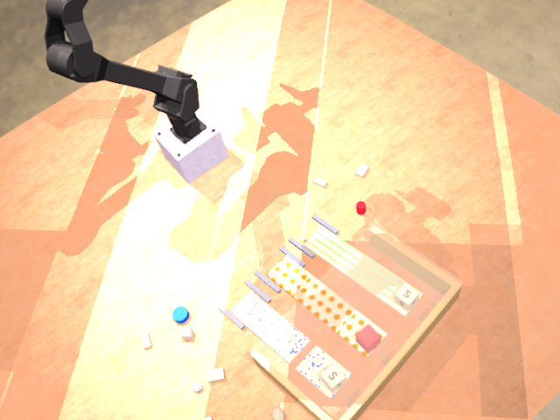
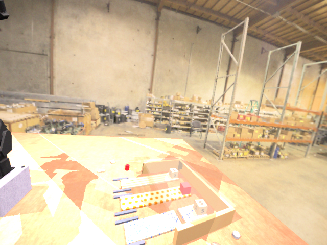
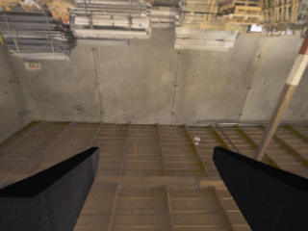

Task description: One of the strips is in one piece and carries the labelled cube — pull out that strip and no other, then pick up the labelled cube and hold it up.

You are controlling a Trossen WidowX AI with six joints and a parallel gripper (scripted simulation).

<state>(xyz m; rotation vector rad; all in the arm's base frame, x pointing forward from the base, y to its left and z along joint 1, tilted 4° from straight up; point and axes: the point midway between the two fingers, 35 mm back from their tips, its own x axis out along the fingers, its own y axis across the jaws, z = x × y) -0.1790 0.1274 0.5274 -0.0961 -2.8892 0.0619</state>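
I am holding my end effector (image 3: 154,192) wide open with nothing between the fingers; it is pointing up and away from the table (image 1: 407,113), so the wrist view is showing only wall and ceiling. My arm (image 1: 136,79) is folded back above its base (image 1: 194,156), well apart from the work.

By my judgement no step is begun yet: I am still choosing a strip. Three strips are lying side by side, running from between grey bars into an open tray (image 1: 445,296). The green-lined strip (image 1: 348,260) is looking unbroken and is carrying a cube marked S (image 1: 407,296) at its far end inside the tray. The blue-speckled strip (image 1: 271,325) is showing a gap before the short piece that is bearing another S cube (image 1: 334,377), so I am ruling it out. The orange-dotted strip (image 1: 316,303) is carrying a plain red cube (image 1: 368,338).

Next I am needing to swing down and reach the near end of the green-lined strip, then draw it out towards me.

A red cylinder (image 1: 360,207) is standing near that end, and the dotted strip is lying just beside it, so I am risking catching the wrong one. A blue disc (image 1: 180,314) and small white blocks are scattered farther off.
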